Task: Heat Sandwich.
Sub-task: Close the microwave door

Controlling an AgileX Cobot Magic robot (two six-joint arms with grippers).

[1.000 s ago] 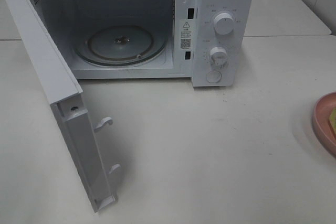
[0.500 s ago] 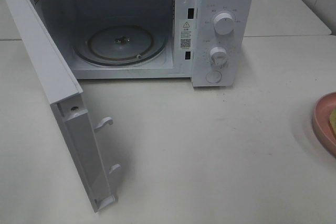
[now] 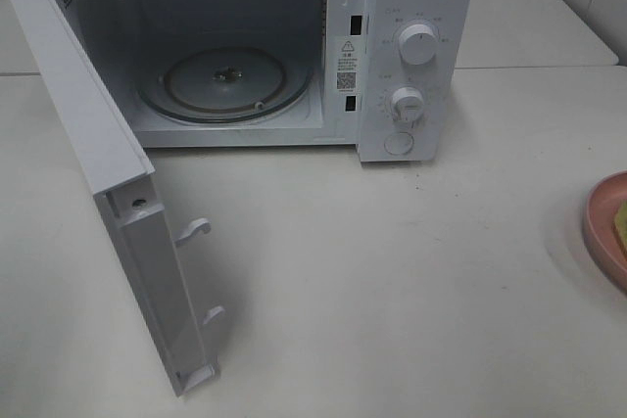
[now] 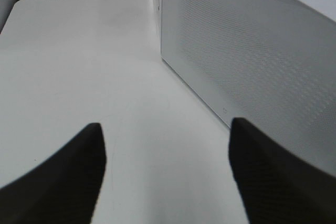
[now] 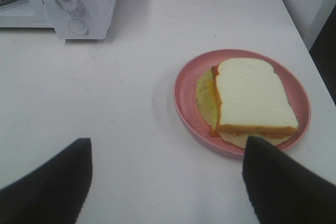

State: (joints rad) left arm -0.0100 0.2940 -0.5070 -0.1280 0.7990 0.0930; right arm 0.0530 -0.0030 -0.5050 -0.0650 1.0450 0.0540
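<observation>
The sandwich [image 5: 252,95], white bread over yellow filling, lies on a round pink plate [image 5: 184,95] on the white table. My right gripper [image 5: 168,141] hovers a short way from the plate, open with nothing between its fingers. In the high view only the plate's edge [image 3: 600,227] shows at the far right, and neither arm appears. The white microwave [image 3: 416,7] stands at the back with its door [image 3: 108,163] swung wide and its glass turntable [image 3: 223,83] bare. My left gripper [image 4: 165,124] is open and empty beside the door's outer face [image 4: 252,51].
Two dials [image 3: 418,44] and a round button [image 3: 398,143] sit on the microwave's right panel. The open door juts out over the table's left front. White tabletop [image 3: 392,271] stretches between the microwave and the plate.
</observation>
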